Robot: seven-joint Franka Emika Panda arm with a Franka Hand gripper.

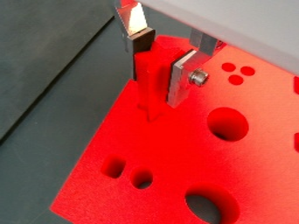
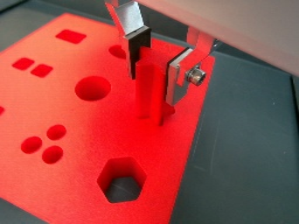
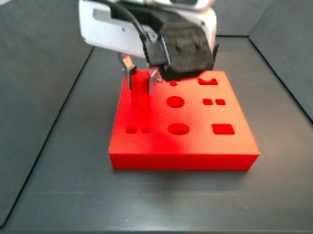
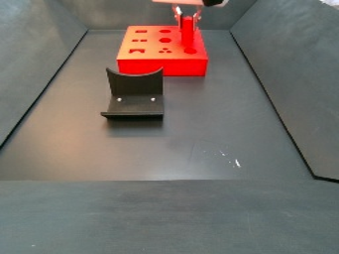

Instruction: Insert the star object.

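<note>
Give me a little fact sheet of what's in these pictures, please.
gripper: above the red block, shut on the red peg
red peg: upright between the fingers, lower end at the block's top
red block: flat, with round, square and six-sided holes, on the dark floor
six-sided hole: empty
dark curved holder: on the floor, apart from the block, empty

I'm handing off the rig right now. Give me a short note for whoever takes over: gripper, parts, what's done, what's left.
Gripper: above the red block, shut on the star object.
Star object: upright, lower end at the block's top face near one edge; whether it has entered a hole cannot be told.
Dark grey holder: on the floor, apart from the block, empty.
Done: peg picked and brought to the block.
Left: seat it, release, retract.
</note>
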